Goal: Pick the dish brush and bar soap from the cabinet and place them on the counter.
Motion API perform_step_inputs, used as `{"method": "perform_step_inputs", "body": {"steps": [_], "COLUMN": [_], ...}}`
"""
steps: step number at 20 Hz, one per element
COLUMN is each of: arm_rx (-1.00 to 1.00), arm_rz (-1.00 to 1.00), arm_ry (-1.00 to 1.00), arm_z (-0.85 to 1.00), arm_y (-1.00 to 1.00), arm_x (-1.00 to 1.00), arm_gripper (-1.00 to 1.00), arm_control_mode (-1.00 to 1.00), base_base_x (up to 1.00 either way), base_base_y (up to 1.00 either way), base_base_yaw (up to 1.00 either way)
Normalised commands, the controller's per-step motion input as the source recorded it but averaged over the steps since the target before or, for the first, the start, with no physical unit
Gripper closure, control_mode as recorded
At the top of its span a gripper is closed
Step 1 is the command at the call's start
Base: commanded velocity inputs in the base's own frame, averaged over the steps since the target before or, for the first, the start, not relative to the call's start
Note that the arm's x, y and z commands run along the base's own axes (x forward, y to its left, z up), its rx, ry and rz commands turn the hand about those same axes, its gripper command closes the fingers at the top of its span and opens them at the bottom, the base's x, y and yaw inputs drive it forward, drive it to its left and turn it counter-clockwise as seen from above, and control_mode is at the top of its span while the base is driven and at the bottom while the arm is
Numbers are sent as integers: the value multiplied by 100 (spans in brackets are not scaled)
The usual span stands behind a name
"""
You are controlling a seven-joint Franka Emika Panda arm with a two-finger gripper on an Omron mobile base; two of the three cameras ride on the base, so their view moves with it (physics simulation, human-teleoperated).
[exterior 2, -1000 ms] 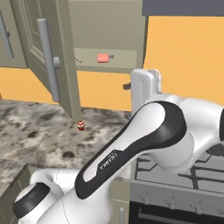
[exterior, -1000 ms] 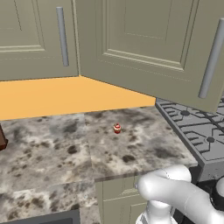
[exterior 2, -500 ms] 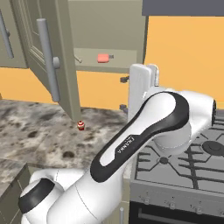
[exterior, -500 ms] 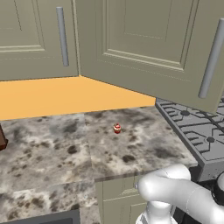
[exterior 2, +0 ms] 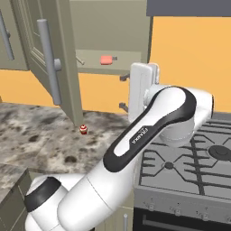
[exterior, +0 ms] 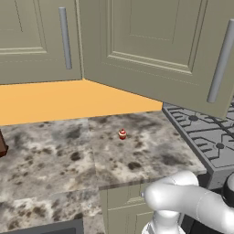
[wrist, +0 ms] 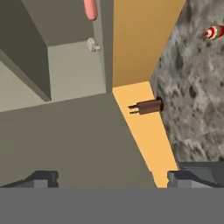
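Two things are to come out of the cabinet, and neither has yet: the bar soap lies flat on the cabinet's shelf, and the dish brush lies on that shelf just to the soap's left, partly behind the edge of the open door. In the hand view the soap shows as a pink slab at the top edge and the brush's round cream head sits near it on the taupe shelf. The gripper is raised in front of the cabinet, below the shelf level and well apart from both items; its fingers stand wide apart with nothing between them. The mottled stone table carries a tiny red-and-white round object, which is not part of the job, and a brown item stands at the table's edge against the orange wall. By my reading the task is at its very start: the door is already open, but both picks and both placements remain. The next step likely calls for lifting the hand to shelf height and moving in toward one of the items.
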Motion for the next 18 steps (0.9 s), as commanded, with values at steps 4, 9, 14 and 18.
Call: {"method": "perform_step_inputs", "body": {"steps": [4,9,14,18], "arm_rx": [9,12,6,3], "arm_rz": [18,23,18,14], "arm_ry": [0,0,0,0], "arm_z": [8,25,17,11], "arm_y": [9,0,3,9], "arm_x": [35,26,9,7], "arm_gripper": [-100,-100,-100,-100], "arm_control_mode": [-100,-100,-100,-100], "base_base_x": [0,0,0,0], "base_base_y": [0,0,0,0], "base_base_yaw": [0,0,0,0]}}
